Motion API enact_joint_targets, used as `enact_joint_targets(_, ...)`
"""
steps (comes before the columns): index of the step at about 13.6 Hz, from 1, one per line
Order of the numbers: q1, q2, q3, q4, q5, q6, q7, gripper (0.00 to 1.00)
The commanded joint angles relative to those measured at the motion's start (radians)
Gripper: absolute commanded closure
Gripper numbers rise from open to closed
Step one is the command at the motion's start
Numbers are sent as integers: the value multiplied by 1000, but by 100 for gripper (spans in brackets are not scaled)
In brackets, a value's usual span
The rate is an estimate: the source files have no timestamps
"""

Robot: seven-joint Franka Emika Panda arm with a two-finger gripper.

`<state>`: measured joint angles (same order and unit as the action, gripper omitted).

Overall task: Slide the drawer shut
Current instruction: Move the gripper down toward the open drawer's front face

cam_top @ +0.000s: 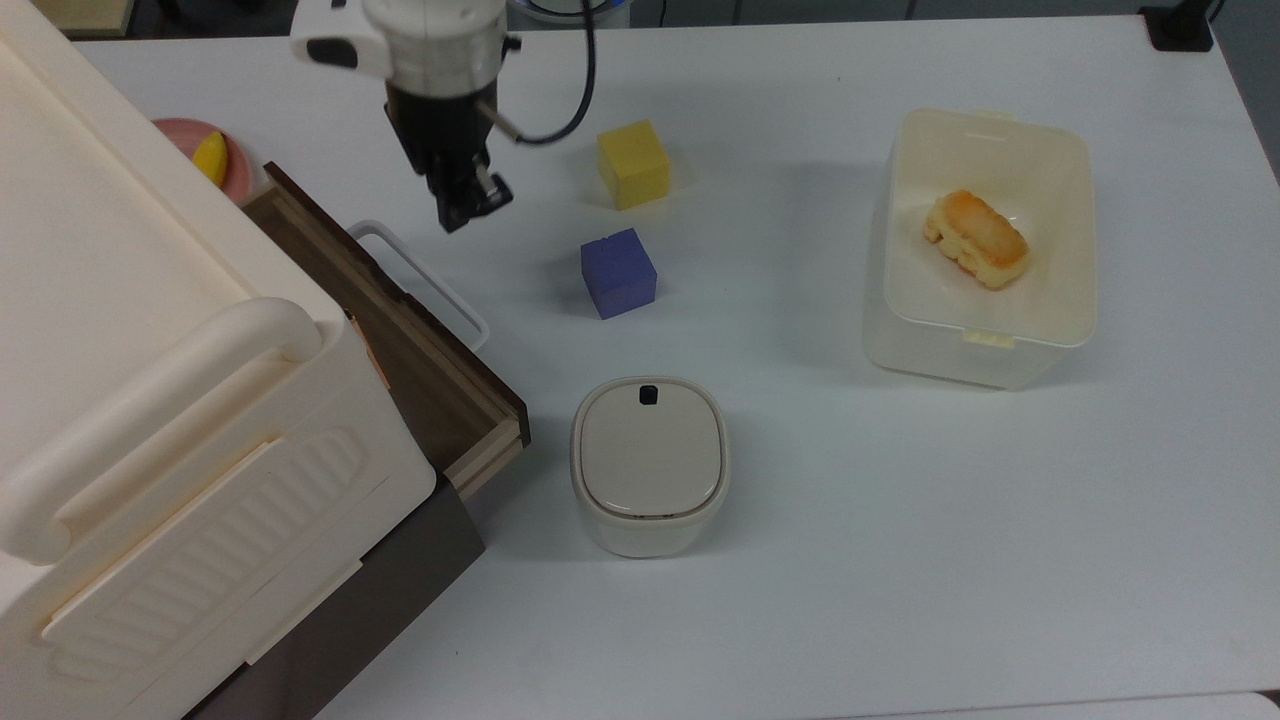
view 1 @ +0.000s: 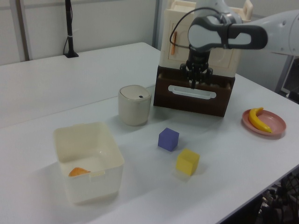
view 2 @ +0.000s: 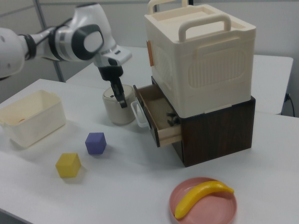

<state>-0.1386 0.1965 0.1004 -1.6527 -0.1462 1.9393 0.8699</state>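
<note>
Dark brown wood marks the drawer (cam_top: 400,330), which stands pulled out of the cabinet (cam_top: 150,400) in the left half of the top view. Its long axis runs diagonally there, from the upper left down toward the lower right, and its front with the thin white loop handle (cam_top: 425,280) faces the middle of the table (cam_top: 800,560). In the right view the drawer sits at the centre of the frame, open toward the right view's left, with small dark things inside that are hard to make out. Most of the drawer's inside is hidden under the cream cabinet top in the top view.

Near the upper left of the top view the gripper (cam_top: 462,215) hangs just beside the handle's far end, apart from it, fingers pressed together and holding nothing. In the left view it overlaps the drawer front, so any gap is hard to judge there.

A purple cube (cam_top: 618,272), a yellow cube (cam_top: 633,164), a lidded bin (cam_top: 649,465) and a tub (cam_top: 900,340) holding bread (cam_top: 976,239) stand on the table. A pink plate (cam_top: 238,172) with a banana (cam_top: 211,157) is partly cut off behind the cabinet
</note>
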Motion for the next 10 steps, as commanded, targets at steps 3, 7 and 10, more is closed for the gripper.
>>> enact_joint_targets(3, -36, 43, -7, -15, -16, 76, 167, 100)
enact_joint_targets(7, -36, 44, -7, -25, -18, 78, 169, 100)
enact_joint_targets(10, -33, 41, -7, -35, -19, 76, 170, 100)
